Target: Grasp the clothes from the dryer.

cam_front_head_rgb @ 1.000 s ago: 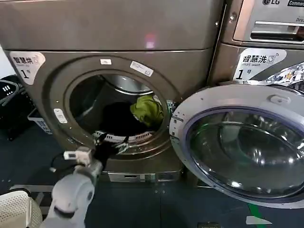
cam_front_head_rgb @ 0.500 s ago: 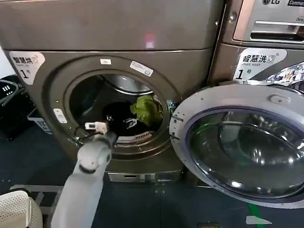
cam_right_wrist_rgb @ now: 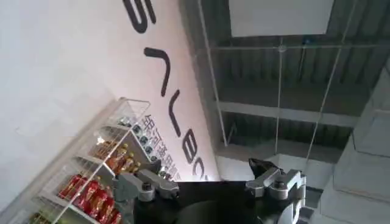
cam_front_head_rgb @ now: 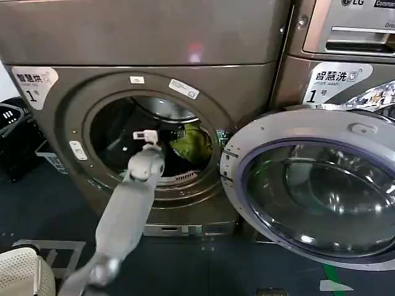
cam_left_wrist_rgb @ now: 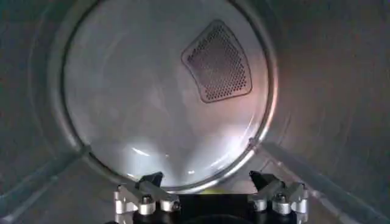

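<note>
Clothes, a yellow-green garment (cam_front_head_rgb: 192,142) beside a dark one, lie low inside the dryer (cam_front_head_rgb: 154,92) drum. Reaching through the porthole, the left gripper (cam_left_wrist_rgb: 210,185) hangs with jaws spread wide, empty (door (cam_front_head_rgb: 315,185) swung open rightward). The right gripper (cam_right_wrist_rgb: 210,182) also gapes empty, aimed at a ceiling.

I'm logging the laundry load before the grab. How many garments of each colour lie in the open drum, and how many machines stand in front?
Yellow-green garment: 1
Dark garment, mostly hidden behind the left arm: 1
Garments total: 2
Bronze machines, the dryer and its neighbour: 2
</note>
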`<state>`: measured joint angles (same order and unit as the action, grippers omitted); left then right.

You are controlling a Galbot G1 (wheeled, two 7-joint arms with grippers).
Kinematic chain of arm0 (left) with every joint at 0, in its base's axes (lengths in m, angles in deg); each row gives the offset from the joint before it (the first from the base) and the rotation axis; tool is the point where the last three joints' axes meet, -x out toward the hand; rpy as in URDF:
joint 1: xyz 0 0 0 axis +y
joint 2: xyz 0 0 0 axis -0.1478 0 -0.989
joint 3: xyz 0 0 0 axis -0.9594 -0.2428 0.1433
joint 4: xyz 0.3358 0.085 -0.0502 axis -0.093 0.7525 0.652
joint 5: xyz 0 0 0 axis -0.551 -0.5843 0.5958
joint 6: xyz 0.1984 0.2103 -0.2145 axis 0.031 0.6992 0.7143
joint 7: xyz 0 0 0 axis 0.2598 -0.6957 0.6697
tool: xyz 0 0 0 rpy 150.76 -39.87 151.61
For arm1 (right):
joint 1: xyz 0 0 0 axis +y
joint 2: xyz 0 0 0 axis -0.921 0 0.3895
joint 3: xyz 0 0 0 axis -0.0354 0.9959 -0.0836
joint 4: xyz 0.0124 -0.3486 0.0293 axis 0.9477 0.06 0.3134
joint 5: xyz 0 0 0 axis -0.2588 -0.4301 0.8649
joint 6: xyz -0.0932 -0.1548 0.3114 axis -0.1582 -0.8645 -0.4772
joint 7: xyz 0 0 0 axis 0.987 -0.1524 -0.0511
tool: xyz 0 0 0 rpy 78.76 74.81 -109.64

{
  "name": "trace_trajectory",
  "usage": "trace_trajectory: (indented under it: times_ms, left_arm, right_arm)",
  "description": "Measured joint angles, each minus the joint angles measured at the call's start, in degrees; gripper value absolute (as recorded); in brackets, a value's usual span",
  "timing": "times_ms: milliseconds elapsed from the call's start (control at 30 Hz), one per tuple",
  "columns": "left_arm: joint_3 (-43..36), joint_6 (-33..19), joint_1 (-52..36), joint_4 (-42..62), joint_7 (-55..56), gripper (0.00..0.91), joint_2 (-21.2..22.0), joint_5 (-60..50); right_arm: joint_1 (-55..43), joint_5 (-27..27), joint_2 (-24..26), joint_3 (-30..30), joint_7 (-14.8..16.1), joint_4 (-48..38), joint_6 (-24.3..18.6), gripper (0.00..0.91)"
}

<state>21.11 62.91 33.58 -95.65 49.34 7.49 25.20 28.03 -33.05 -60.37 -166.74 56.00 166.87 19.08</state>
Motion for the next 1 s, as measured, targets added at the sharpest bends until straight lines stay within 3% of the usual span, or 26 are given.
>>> trace_trajectory:
  times_ms: [467, 1000]
  left_arm:
    - [-5.4, -1.54, -8.86, 16.99, -8.02, 0.907, -0.17, -0.64]
    - [-23.09, -5.75, -16.87, 28.23, -39.32, 0.907, -1.75, -12.17]
  right_arm:
    - [-0.3, 0.02, 0.08, 0.6, 0.08, -0.05, -0.17, 0.907]
    - [-0.22, -0.03, 0.0, 0.82, 0.09, 0.06, -0.22, 0.907]
